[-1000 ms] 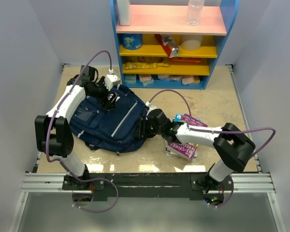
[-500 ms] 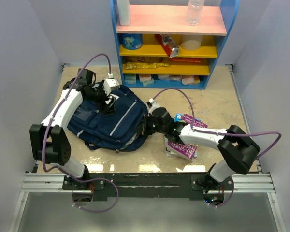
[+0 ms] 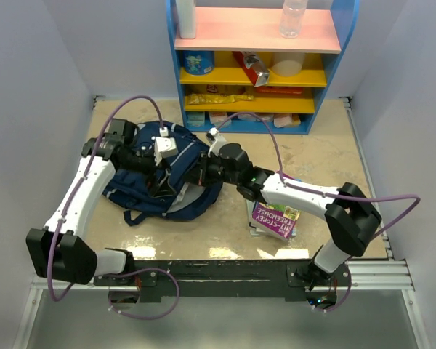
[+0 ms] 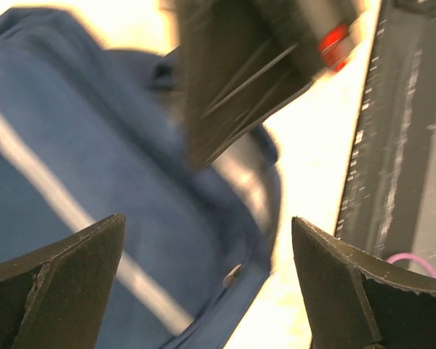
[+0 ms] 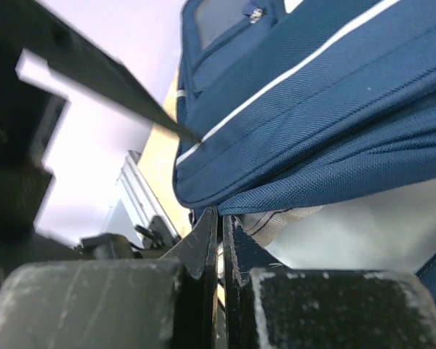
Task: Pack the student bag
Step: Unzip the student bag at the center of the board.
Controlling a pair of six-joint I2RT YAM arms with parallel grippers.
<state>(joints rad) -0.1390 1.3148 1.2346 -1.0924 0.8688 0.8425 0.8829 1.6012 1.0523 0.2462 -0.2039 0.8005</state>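
The student bag (image 3: 149,190), navy with thin light stripes, lies left of centre and is bunched up. Its right edge is lifted, and pale grey lining (image 5: 363,225) shows under the navy fabric (image 5: 312,109) in the right wrist view. My right gripper (image 3: 202,171) is shut, its jaws pressed together on the bag's raised edge (image 5: 220,214). My left gripper (image 3: 162,186) hangs over the middle of the bag, open wide and empty (image 4: 207,222). The left wrist view is blurred and shows the blue fabric (image 4: 94,167) below.
A purple book (image 3: 275,218) lies on a small stack right of the bag, under the right forearm. A blue shelf unit (image 3: 254,73) with snacks, a can and a bottle stands at the back. The metal rail (image 3: 218,273) runs along the near edge.
My right gripper moved back and left, lifting the bag's right edge. The bag bunched up and shifted left. My left arm swung so its gripper now sits over the bag's middle.
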